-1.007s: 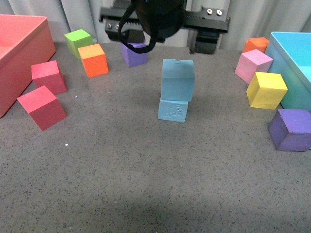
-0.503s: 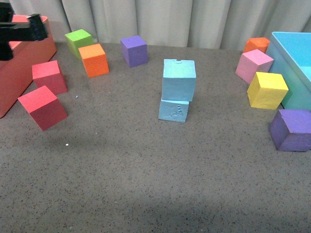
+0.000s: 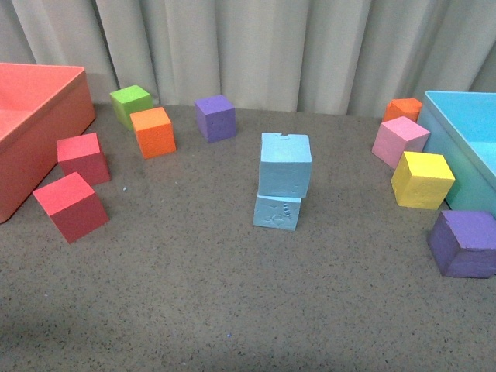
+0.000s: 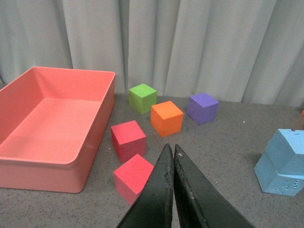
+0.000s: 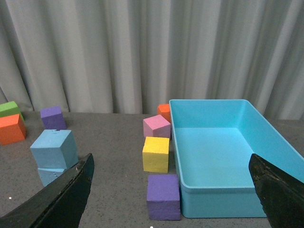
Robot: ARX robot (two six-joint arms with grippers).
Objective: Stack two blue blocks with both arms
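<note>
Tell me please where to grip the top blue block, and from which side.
Grip the top blue block on its two opposite side faces, coming down from above. It sits upright on the lower blue block, slightly offset, with free space around it, so a vertical approach likely disturbs the stack least.

red bin (image 3: 46,116) far left | two red cubes (image 3: 71,205) beside it | green cube (image 3: 130,102), orange cube (image 3: 153,132), purple cube (image 3: 215,117) upper left | light-blue bin (image 3: 465,147) far right | pink cube (image 3: 399,141), yellow cube (image 3: 421,180) alongside it
</note>
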